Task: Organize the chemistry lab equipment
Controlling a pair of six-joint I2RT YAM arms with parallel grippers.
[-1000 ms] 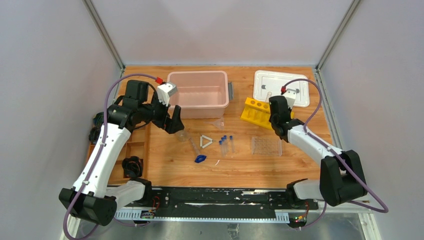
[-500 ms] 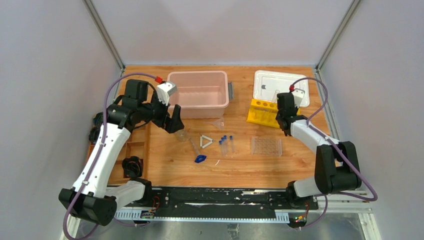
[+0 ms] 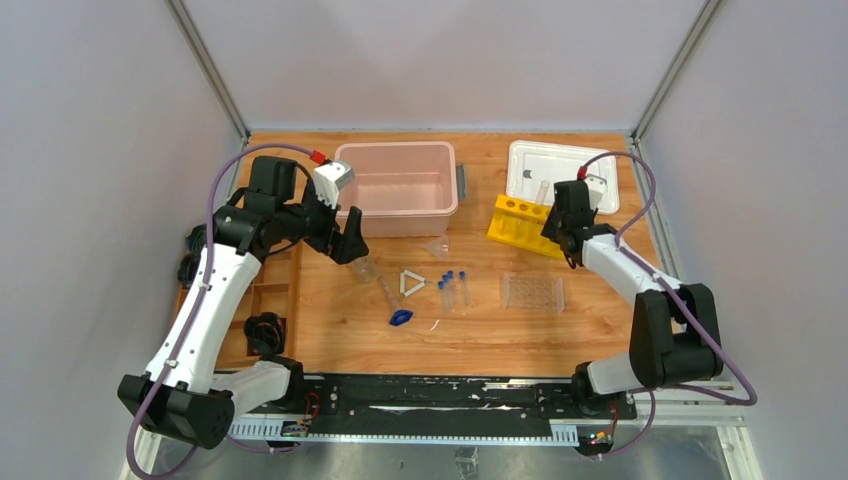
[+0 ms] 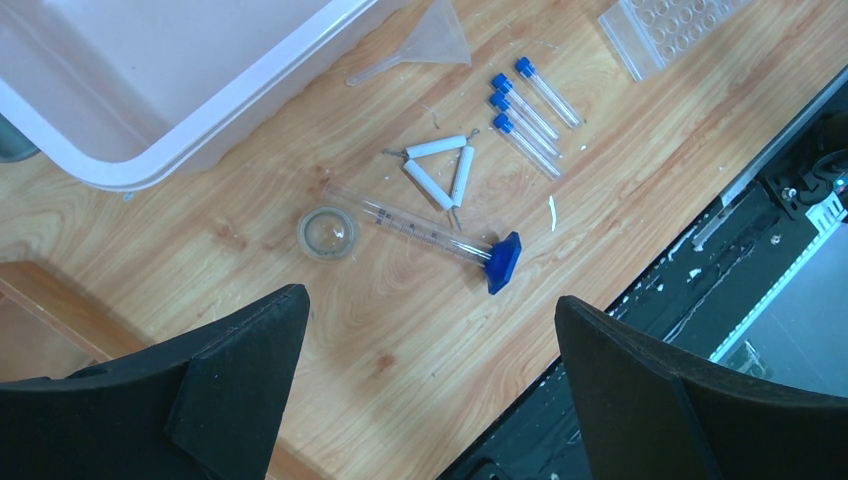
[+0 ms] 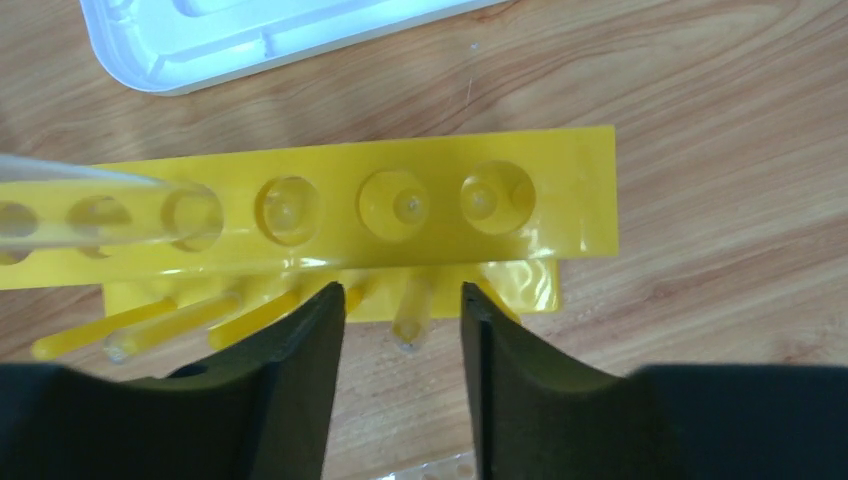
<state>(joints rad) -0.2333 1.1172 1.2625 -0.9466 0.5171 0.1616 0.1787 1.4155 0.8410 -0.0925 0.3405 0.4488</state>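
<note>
Wood table [image 3: 600,330]: right hand [image 5: 402,300] narrowly parted at yellow rack [image 5: 440,245] edge, grip unclear.

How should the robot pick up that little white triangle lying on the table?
Probably from straight above, pinching one white side of the triangle. It lies flat, and its open middle leaves room for one finger inside and one outside.

No readable text anywhere. The graduated cylinder [image 4: 410,225] just ahead of the left claw [image 4: 425,310] has marks, too tiny to read.
</note>
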